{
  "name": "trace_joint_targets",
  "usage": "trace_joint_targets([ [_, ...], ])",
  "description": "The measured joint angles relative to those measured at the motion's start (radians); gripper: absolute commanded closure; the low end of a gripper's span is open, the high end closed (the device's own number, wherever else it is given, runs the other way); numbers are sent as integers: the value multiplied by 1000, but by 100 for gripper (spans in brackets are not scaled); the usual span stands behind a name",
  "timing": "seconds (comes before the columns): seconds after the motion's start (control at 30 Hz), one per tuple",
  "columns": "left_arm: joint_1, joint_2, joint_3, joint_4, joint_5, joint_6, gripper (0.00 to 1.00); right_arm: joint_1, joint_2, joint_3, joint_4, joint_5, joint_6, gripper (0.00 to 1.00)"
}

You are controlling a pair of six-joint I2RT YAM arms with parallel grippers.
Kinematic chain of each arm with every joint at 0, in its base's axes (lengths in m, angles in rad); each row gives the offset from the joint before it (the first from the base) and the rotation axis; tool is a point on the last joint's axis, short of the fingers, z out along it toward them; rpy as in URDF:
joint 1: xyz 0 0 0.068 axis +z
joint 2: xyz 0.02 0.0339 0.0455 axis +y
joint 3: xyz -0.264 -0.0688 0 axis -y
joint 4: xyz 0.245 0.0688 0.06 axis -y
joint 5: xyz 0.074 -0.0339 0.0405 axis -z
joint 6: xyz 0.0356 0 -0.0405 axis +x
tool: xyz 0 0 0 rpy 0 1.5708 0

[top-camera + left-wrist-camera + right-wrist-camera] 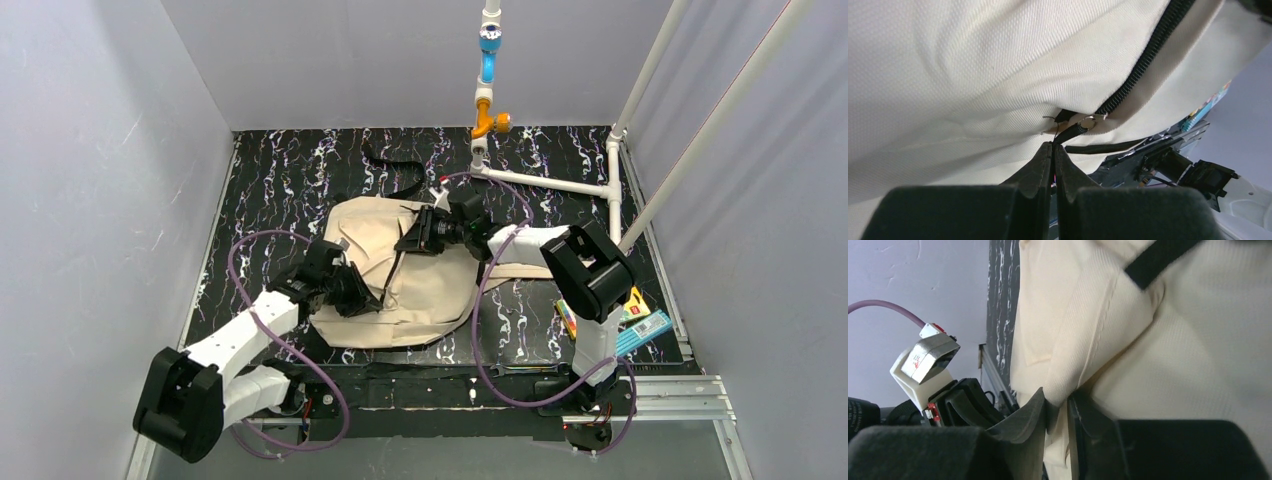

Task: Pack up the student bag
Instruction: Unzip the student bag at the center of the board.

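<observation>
My left gripper is pinched together on the zip pull; my right gripper clamps a fold of the bag, probably bracing it for unzipping

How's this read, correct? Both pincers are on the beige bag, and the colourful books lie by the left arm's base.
Wrong on the side. The colourful books lie by the right arm's base, as the top external view shows. The rest stands: the left pincer and the right pincer are both on the beige bag.
</observation>
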Motion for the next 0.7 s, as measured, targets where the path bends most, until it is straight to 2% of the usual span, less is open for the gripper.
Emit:
trace_joint_targets([
  [0.07, 14, 39, 35, -35, -1, 29, 88, -7, -2, 50, -85, 13, -71, 58],
  [0.13, 39, 76, 68, -68, 8, 63, 72, -18, -17, 94, -186, 39, -152, 49],
  [0.23, 82, 114, 94, -101, 32, 111, 46, -32, -77, 162, -419, 100, -299, 33],
  [0.3, 97, 111, 94, -120, 45, 137, 36, -35, -119, 222, -582, 156, -397, 25],
  [0.4, 97, 82, 94, -140, 75, 160, 29, -38, -192, 313, -801, 279, -537, 13],
  [0.43, 97, 65, 94, -145, 85, 164, 29, -40, -229, 322, -850, 331, -574, 3],
  [0.6, 97, -32, 114, -178, 134, 190, 23, -88, -503, 214, -1006, 593, -628, 2],
  [0.7, 97, -68, 158, -202, 157, 216, 17, -264, -659, 79, -1057, 666, -557, 2],
])
